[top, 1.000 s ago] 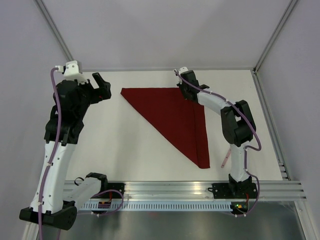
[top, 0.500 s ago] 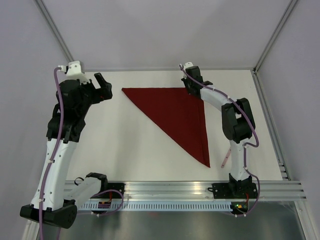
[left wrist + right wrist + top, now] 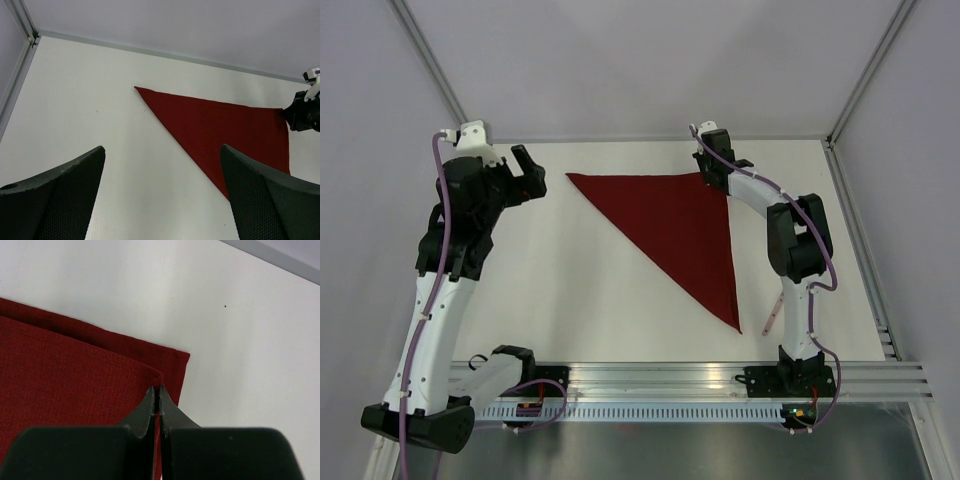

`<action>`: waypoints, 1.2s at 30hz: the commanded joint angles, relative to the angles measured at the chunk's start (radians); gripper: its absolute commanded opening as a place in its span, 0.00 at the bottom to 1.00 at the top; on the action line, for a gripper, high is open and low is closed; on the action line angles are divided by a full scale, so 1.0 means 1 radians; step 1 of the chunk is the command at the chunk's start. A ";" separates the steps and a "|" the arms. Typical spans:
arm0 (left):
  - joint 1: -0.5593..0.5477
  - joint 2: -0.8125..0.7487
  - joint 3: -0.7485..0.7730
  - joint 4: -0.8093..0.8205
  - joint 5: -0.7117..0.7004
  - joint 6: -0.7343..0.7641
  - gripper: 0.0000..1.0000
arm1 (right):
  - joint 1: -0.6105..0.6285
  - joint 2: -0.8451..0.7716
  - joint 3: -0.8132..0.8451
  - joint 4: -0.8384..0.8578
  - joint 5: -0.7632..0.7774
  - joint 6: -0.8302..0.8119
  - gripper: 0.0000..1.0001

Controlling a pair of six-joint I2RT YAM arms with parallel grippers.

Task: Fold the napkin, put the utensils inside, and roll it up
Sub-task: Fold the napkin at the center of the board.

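Top external shows me the dark red square cloth napkin folded into a triangle on the white table. One edge runs along the far side, another runs down the right side to a tip pointing near, and the long diagonal faces left. My right gripper sits at the far right corner of that triangle. On the right wrist view its two black fingers are pressed together with no gap, pinching the corner of the upper cloth layer, while the lower layer's corner pokes out a little beyond it. My left gripper hangs above the table just left of the napkin's far left corner, apart from the cloth. The left wrist view shows its fingers spread wide with nothing between them. The slim pale silvery-pink fork lies on the near right of the table, just right of the napkin's near tip and partly hidden behind the right arm.
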 commanded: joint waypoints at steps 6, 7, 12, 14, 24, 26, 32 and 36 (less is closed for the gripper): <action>0.005 0.003 0.000 0.038 0.025 -0.025 1.00 | -0.025 0.024 0.051 0.027 0.031 -0.008 0.00; 0.005 0.005 -0.002 0.038 0.022 -0.025 1.00 | -0.026 0.027 0.051 0.029 0.030 -0.008 0.01; 0.005 0.005 -0.003 0.036 0.024 -0.025 1.00 | -0.035 0.040 0.054 0.032 0.033 -0.009 0.00; 0.005 0.005 -0.003 0.035 0.021 -0.025 1.00 | -0.038 0.040 0.051 0.033 0.033 -0.008 0.01; 0.005 0.008 -0.006 0.035 0.022 -0.027 1.00 | -0.058 0.047 0.054 0.038 0.030 -0.009 0.00; 0.005 0.008 -0.009 0.035 0.022 -0.030 1.00 | -0.060 0.050 0.056 0.038 0.030 -0.009 0.00; 0.005 0.003 -0.011 0.035 0.019 -0.028 1.00 | -0.061 0.050 0.054 0.039 0.027 -0.009 0.01; 0.005 0.003 -0.011 0.035 0.021 -0.028 1.00 | -0.063 0.055 0.053 0.044 0.030 -0.009 0.00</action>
